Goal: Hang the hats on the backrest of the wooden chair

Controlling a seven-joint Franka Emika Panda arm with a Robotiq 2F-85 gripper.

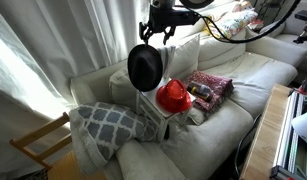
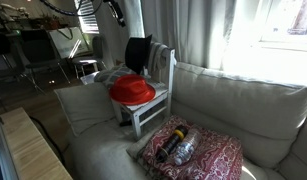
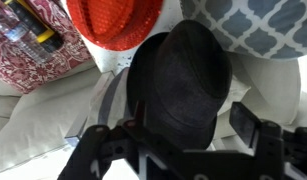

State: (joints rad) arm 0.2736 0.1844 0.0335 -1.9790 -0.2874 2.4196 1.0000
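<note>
The black hat (image 1: 145, 66) hangs upright against the backrest (image 2: 162, 62) of the pale wooden chair (image 2: 151, 104), which stands on the sofa. The hat also shows in the other exterior view (image 2: 139, 52) and fills the middle of the wrist view (image 3: 181, 78). The red hat (image 1: 174, 96) lies on the chair seat, as also seen in an exterior view (image 2: 132, 90) and the wrist view (image 3: 115, 20). My gripper (image 1: 156, 33) is just above the black hat's top edge. In the wrist view (image 3: 190, 128) its fingers are spread, with a gap beside the right finger.
A pale sofa (image 1: 228, 110) holds a grey patterned pillow (image 1: 108, 122) and a red patterned cushion (image 2: 198, 152) with a bottle on it. A bare yellowish chair frame (image 1: 38, 142) stands at the sofa's end. Curtains (image 1: 43, 45) hang behind.
</note>
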